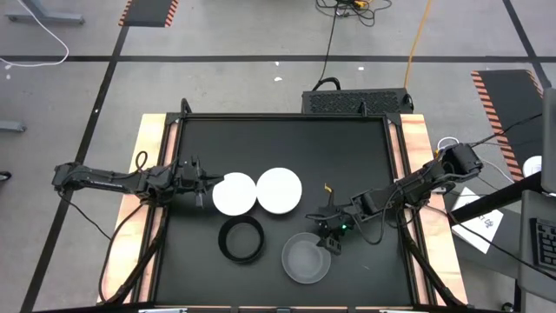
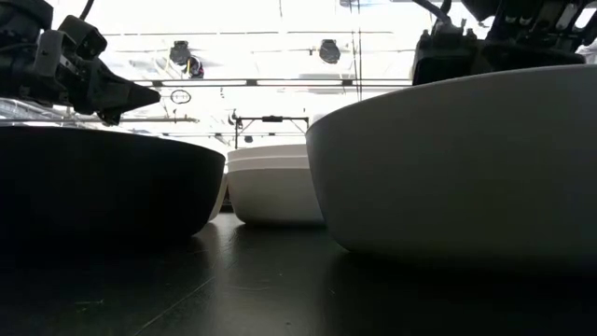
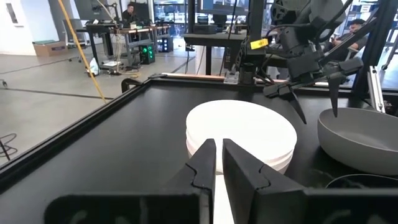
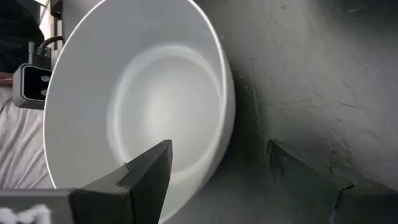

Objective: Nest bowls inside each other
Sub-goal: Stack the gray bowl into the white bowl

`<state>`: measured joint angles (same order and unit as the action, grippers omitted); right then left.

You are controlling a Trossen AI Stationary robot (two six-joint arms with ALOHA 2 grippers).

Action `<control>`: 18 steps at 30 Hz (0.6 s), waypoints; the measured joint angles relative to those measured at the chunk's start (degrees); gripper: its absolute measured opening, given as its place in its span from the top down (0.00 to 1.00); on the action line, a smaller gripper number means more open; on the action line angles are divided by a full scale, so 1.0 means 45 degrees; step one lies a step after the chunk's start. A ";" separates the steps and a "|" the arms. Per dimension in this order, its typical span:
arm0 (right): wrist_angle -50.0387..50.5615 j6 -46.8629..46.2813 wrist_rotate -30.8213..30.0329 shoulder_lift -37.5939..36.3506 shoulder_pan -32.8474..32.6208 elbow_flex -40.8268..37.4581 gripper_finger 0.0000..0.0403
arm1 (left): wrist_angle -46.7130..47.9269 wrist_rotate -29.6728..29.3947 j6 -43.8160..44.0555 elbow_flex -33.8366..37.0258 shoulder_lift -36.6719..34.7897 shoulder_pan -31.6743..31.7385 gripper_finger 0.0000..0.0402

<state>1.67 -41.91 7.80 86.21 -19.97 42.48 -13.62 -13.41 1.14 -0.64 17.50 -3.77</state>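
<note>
I have the right gripper (image 1: 331, 233) with its fingers spread, released, straddling the near rim of the grey bowl (image 1: 306, 257): one finger inside, one outside on the table (image 1: 365, 156). Nothing is grasped yet. I judge this the pick step. Next move calls for closing on the rim, lifting, and carrying to the white bowl (image 1: 279, 189) beyond the claw. The left gripper (image 1: 205, 180) is nearly closed, empty, touching a second white bowl (image 1: 234, 194). The black bowl (image 1: 241, 240) sits beside the grey.
</note>
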 joint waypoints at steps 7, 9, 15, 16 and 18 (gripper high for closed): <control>-0.0042 0.0273 0.0043 0.0063 -0.0005 0.0000 0.42 | -0.0031 0.0000 -0.0101 0.0000 0.0000 0.0000 0.92; -0.0042 0.0387 0.0044 0.0063 -0.0005 0.0000 0.48 | -0.0027 0.0000 -0.0101 0.0000 0.0000 0.0000 0.92; -0.0047 0.0495 0.0117 0.0063 0.0005 0.0000 0.72 | -0.0027 0.0000 -0.0105 0.0000 0.0002 0.0002 0.92; -0.0047 0.0500 0.0183 0.0063 0.0020 0.0000 0.76 | -0.0029 0.0000 -0.0105 0.0000 0.0000 0.0003 0.92; -0.0044 0.0500 0.0321 0.0063 0.0094 0.0000 0.84 | -0.0031 0.0000 -0.0105 0.0000 0.0000 0.0000 0.92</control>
<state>1.47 -39.66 9.24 86.50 -19.54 42.48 -13.76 -13.41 0.67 -0.64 17.50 -3.77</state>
